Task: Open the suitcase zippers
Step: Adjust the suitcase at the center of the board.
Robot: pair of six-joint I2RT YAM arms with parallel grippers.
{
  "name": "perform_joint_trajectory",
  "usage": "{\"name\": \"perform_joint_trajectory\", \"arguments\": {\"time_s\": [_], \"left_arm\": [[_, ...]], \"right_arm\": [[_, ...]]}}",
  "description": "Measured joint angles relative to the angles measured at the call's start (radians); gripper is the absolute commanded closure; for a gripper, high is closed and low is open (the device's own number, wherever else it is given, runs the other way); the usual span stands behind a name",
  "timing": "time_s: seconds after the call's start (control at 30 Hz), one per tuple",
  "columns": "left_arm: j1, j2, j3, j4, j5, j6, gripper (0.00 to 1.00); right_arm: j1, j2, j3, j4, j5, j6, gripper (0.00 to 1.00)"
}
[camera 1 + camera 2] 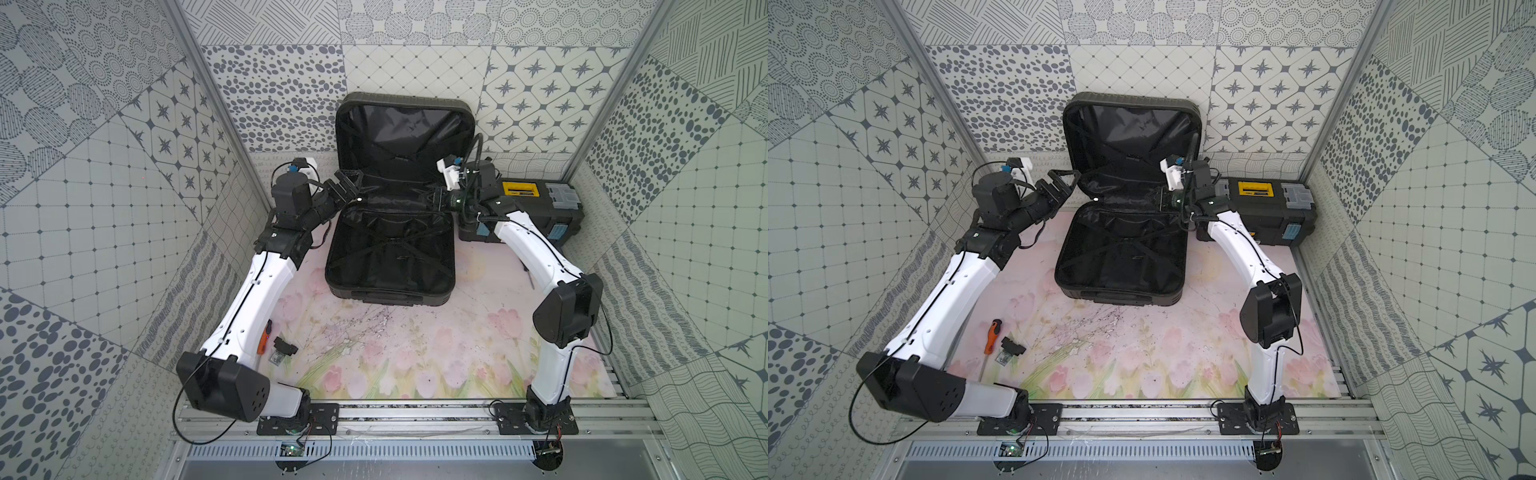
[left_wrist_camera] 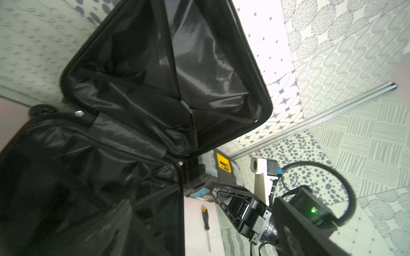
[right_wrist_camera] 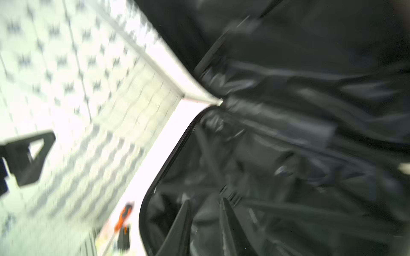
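Right-arm fingers [image 3: 226,215], black and tapered, stood only slightly parted with nothing between them, poised inside the large black hard-shell suitcase [image 1: 390,297] near its hinge. Left-arm fingers [image 1: 345,185] were spread wide and empty, just beside the opposite hinge corner. The suitcase lay open on the floral tabletop [image 1: 415,353], its lid [image 1: 405,124] propped against the patterned back wall [image 1: 291,91]. The zippers [image 2: 253,66] looked fully undone, so neither arm seemed to need a grip.
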Motion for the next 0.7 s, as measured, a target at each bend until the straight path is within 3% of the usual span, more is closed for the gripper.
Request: {"name": "perform_joint_trajectory", "arguments": {"time_s": [0.2, 0.3, 0.47, 0.7], "left_arm": [[-0.008, -0.226, -0.111, -0.167, -0.085, 0.079, 0.01], [-0.016, -0.307, -0.151, -0.236, -0.104, 0.111, 0.01], [-0.045, -0.410, -0.244, -0.332, -0.127, 0.151, 0.01], [-0.055, -0.476, -0.333, -0.417, -0.146, 0.188, 0.01]], "right_arm": [[0.261, 0.031, -0.124, -0.074, 0.051, -0.088, 0.72], [0.329, 0.108, -0.122, -0.110, 0.043, -0.099, 0.74], [0.364, 0.239, -0.074, -0.195, -0.011, -0.127, 0.74], [0.367, 0.250, -0.078, -0.215, -0.094, -0.180, 0.73]]}}
